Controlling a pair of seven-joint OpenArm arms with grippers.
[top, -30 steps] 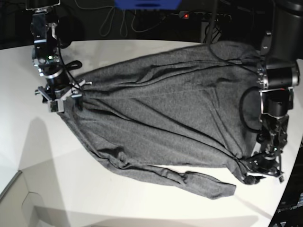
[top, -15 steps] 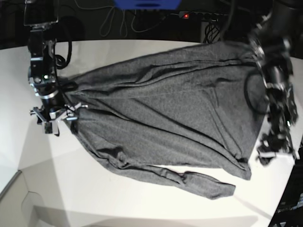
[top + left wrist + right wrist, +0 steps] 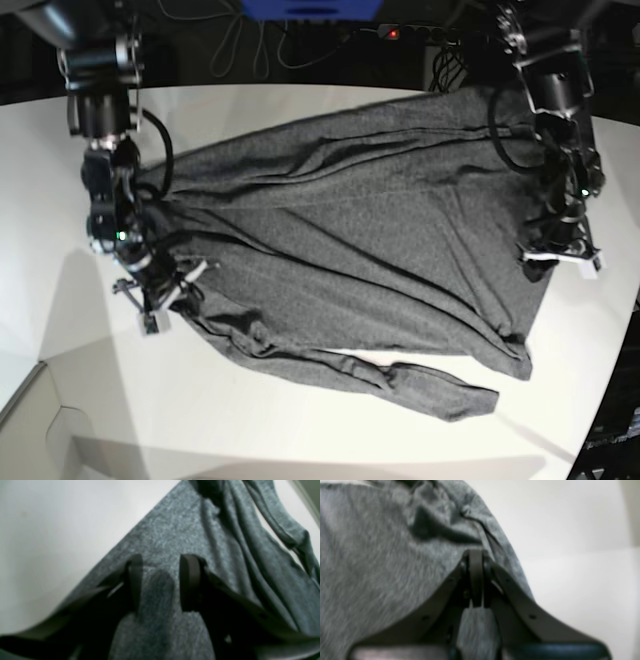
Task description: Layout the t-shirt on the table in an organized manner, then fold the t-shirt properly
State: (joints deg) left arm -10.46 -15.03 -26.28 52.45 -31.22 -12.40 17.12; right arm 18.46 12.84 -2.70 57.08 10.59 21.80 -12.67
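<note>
The dark heather-grey t-shirt (image 3: 350,240) lies spread across the middle of the white table (image 3: 300,430), its body running slantwise with long soft creases, one sleeve trailing out along the near edge toward the lower right and ending in a loose cuff. At the shirt's edge on the base view's left, the right gripper (image 3: 160,295) sits low over the cloth; its wrist view shows the two jaws pressed fully together with the grey knit beneath them and bare tabletop just beside. On the opposite edge of the shirt, the left gripper (image 3: 560,255) is just above the fabric too; its dark fingers (image 3: 190,580) stand partly apart, with the shirt in view between them.
</note>
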